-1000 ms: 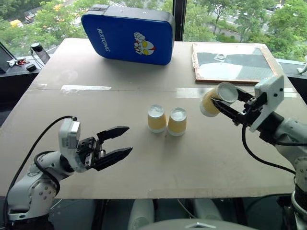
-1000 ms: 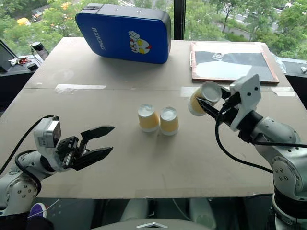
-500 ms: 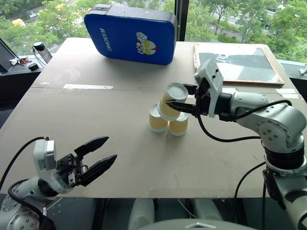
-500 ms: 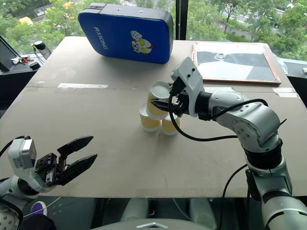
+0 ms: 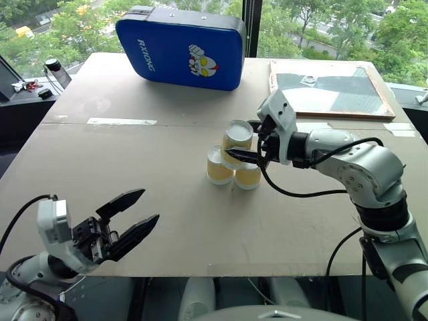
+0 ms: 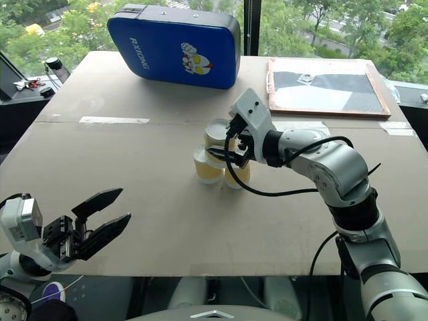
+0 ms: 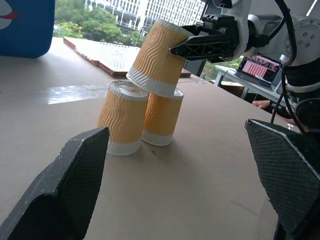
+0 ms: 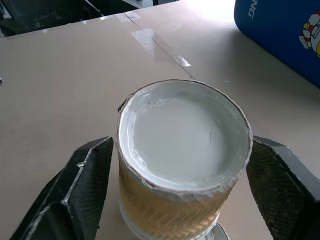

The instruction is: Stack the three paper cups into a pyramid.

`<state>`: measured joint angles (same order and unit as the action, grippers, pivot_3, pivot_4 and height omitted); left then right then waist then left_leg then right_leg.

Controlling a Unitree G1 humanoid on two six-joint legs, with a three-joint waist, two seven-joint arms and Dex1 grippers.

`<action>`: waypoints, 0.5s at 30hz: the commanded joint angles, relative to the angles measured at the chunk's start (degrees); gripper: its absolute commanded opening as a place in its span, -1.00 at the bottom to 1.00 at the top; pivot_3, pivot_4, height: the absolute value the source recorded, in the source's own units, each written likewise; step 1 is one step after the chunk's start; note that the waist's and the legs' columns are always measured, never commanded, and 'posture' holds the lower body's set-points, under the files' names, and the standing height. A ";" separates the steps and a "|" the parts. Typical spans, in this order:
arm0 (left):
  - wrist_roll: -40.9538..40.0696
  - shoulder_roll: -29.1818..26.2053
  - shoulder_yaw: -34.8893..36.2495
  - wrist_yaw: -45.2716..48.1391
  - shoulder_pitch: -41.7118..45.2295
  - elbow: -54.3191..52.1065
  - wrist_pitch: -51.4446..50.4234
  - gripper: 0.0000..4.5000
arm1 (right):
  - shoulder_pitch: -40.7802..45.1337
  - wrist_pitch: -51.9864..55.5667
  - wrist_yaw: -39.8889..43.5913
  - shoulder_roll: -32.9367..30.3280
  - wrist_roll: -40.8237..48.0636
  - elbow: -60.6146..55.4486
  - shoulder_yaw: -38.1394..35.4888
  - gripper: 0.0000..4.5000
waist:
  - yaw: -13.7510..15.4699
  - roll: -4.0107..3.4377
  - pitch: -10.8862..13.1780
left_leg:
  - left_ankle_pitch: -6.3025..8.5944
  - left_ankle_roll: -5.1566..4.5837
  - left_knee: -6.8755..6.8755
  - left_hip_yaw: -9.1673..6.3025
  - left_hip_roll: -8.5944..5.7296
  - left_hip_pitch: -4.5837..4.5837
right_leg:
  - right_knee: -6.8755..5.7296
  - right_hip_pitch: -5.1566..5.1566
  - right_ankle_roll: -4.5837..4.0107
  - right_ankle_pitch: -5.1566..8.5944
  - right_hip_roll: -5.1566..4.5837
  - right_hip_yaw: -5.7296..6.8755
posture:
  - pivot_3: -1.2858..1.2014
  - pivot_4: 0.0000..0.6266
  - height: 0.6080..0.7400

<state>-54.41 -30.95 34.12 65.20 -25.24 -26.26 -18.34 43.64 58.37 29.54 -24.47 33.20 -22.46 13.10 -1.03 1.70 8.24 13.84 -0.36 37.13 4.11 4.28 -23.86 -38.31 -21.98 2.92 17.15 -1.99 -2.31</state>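
Three paper cups [image 7: 142, 95] are shown mid-table: two upturned, touching, the third tilted on top between the right gripper's [image 7: 192, 45] jaws, seemingly just parted. Toppling is risked if a finger drags during withdrawal. The left gripper [image 5: 130, 217] is held open, well apart.

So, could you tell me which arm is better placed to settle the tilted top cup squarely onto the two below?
Right. The right gripper already flanks the tilted top cup on the two lower cups, while the left gripper hangs open near the table's front edge, well away.
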 commanded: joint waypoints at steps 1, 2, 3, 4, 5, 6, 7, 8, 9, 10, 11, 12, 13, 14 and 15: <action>-4.66 0.70 3.29 0.13 1.23 -0.27 1.48 1.00 | 0.30 -0.96 0.88 -0.49 -0.70 -1.34 -0.72 0.97 | 0.00 0.00 0.00 | 0.00 0.00 0.00 0.00 0.00 0.00 | 0.00 0.00 0.00 0.00 0.00 0.00 | 0.03 -0.52 1.00; -5.36 0.74 3.65 0.26 1.35 -0.19 1.31 1.00 | 0.30 -1.17 0.91 -0.59 -0.86 -1.47 -1.22 0.97 | 0.00 0.00 0.00 | 0.00 0.00 0.00 -0.01 0.00 0.00 | 0.00 0.00 0.00 0.00 0.00 0.01 | 0.03 -0.52 1.00; -5.84 0.78 3.92 0.41 1.43 -0.11 1.11 1.00 | 0.25 -1.51 1.08 -0.77 -0.99 -1.67 -1.71 0.97 | 0.00 0.00 0.00 | 0.00 0.00 0.00 -0.01 0.00 0.00 | 0.00 0.00 0.00 0.00 0.00 0.01 | 0.03 -0.52 1.00; -6.19 0.84 4.17 0.42 1.54 0.08 0.99 1.00 | 0.07 -1.47 1.42 -1.16 -0.63 -2.14 -2.61 0.97 | -0.01 0.00 0.00 | 0.00 0.00 0.00 -0.01 0.00 0.00 | 0.00 0.00 0.00 0.00 0.00 0.01 | 0.03 -0.52 1.00; -6.39 0.86 4.31 0.38 1.59 0.21 0.93 1.00 | -0.07 -1.41 1.71 -1.42 -0.37 -2.46 -3.19 0.97 | 0.00 0.00 0.00 | 0.00 0.00 0.00 -0.01 0.00 0.00 | 0.00 0.00 0.00 0.00 0.00 0.00 | 0.03 -0.52 1.00; -6.59 0.86 4.39 0.28 1.65 0.40 0.81 1.00 | -0.47 -1.56 2.20 -2.11 -0.15 -3.03 -3.93 0.97 | 0.03 0.00 0.00 | 0.00 0.00 0.00 0.00 0.00 0.00 | 0.00 0.00 0.00 0.00 0.00 0.00 | 0.03 -0.52 1.00; -6.60 0.76 4.30 0.40 1.59 0.62 0.62 1.00 | -1.18 -2.47 3.08 -3.12 -0.02 -3.83 -4.91 0.97 | 0.04 0.01 0.00 | 0.00 0.00 0.00 0.00 -0.01 0.00 | 0.01 0.00 0.00 0.00 0.00 0.00 | 0.03 -0.52 1.00; -6.44 0.59 3.90 0.43 1.51 0.81 0.24 1.00 | -2.67 -3.17 4.51 -4.79 0.93 -5.23 -7.06 0.97 | 0.22 0.01 0.00 | 0.00 0.00 0.00 0.00 -0.01 -0.01 | 0.01 0.01 0.00 0.00 0.00 0.00 | 0.03 -0.52 1.00; -5.90 0.39 3.29 -0.12 1.47 1.01 -0.28 1.00 | -4.59 -4.81 6.33 -6.58 1.57 -6.80 -9.14 0.97 | 0.28 0.01 0.00 | 0.00 0.00 0.00 -0.02 -0.01 -0.03 | 0.04 0.01 0.00 0.00 -0.01 0.02 | 0.03 -0.52 1.00; -5.08 0.14 2.63 -0.83 1.46 1.22 -0.75 1.00 | -6.51 -6.29 7.97 -8.01 2.42 -8.16 -11.13 0.97 | 0.36 0.01 0.00 | 0.00 0.00 0.00 -0.02 -0.02 -0.03 | 0.06 0.02 0.00 0.00 -0.01 0.03 | 0.03 -0.52 1.00; -4.25 -0.01 2.06 -1.67 1.56 1.48 -1.06 1.00 | -8.48 -7.23 9.13 -9.20 3.28 -9.24 -12.89 0.97 | 0.38 0.01 0.00 | 0.01 -0.01 -0.01 -0.02 -0.02 -0.03 | 0.09 0.03 0.01 0.00 -0.02 0.04 | 0.03 -0.52 1.00; -3.54 -0.20 1.57 -2.44 1.65 1.76 -1.39 1.00 | -10.44 -8.22 10.00 -10.20 3.78 -10.05 -14.32 0.97 | 0.36 0.01 0.00 | 0.01 -0.02 -0.01 -0.03 -0.02 -0.03 | 0.14 0.06 0.01 0.00 -0.02 0.04 | 0.03 -0.52 1.00; -1.83 -0.45 0.74 -3.17 1.58 2.00 -1.32 1.00 | -13.80 -9.66 11.31 -11.62 4.28 -11.14 -16.74 0.97 | 0.28 0.01 0.00 | 0.02 -0.03 -0.02 -0.03 -0.02 -0.03 | 0.16 0.08 0.01 0.00 -0.01 0.04 | 0.03 -0.52 1.00; -0.26 -0.55 0.12 -3.87 1.54 2.21 -0.98 1.00 | -16.63 -10.72 12.31 -12.63 4.89 -11.98 -18.83 0.97 | 0.23 0.02 0.00 | 0.02 -0.03 -0.01 -0.03 -0.01 -0.02 | 0.16 0.09 0.01 0.00 0.01 0.03 | 0.03 -0.52 1.00; 1.24 -0.61 -0.44 -4.77 1.50 2.41 -0.75 1.00 | -19.43 -11.78 13.17 -13.48 5.41 -12.69 -20.82 0.97 | 0.28 0.03 -0.01 | 0.02 -0.03 -0.03 -0.04 -0.02 -0.02 | 0.16 0.09 0.01 0.00 0.01 0.05 | 0.03 -0.52 1.00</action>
<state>-54.99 -31.00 33.79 61.54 -23.28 -23.58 -19.70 25.43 48.98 40.92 -37.17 37.25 -32.66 -4.08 -0.74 1.73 8.22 13.86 -0.39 37.10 4.07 4.26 -23.85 -38.11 -21.81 2.93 17.15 -1.96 -2.21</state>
